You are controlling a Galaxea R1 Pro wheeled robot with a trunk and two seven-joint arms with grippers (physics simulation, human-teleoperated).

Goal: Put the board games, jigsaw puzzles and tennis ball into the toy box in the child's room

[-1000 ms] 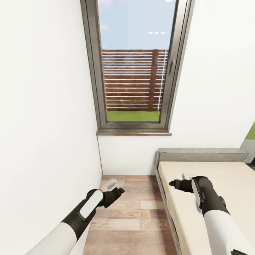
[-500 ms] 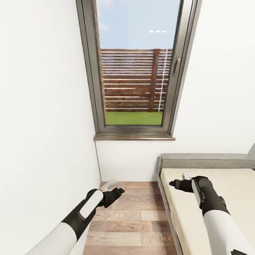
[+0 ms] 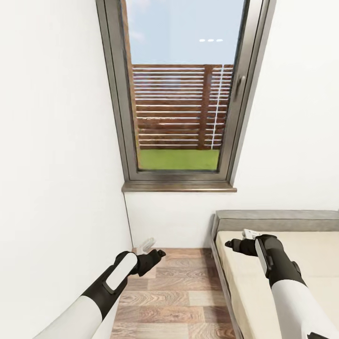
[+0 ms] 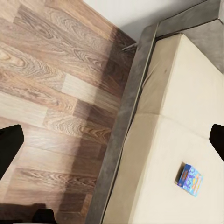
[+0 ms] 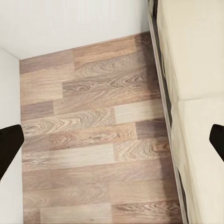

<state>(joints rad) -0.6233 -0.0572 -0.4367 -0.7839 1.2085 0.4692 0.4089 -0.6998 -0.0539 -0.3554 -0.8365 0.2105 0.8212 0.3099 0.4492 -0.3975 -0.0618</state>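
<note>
A small blue colourful board game [image 4: 190,179] lies flat on the bed's cream mattress [image 4: 177,112] in the left wrist view. My left gripper [image 3: 158,254] hangs open over the wood floor [image 3: 179,292] beside the bed frame, its dark fingertips [image 4: 9,149] spread wide apart with nothing between them. My right gripper [image 3: 229,244] is open too, over the near edge of the bed [image 3: 292,254], and it holds nothing. The toy box, the table, the jigsaw puzzles and the tennis ball are out of view.
A tall dark-framed window [image 3: 181,94] with a sill stands straight ahead. A white wall [image 3: 56,141] runs close along my left side. The grey bed frame [image 3: 273,217] bounds a narrow strip of floor on the right.
The head view has shifted: the window looks larger and the bed sits lower and further right in the picture. Both arms keep the same pose and both grippers stay open.
</note>
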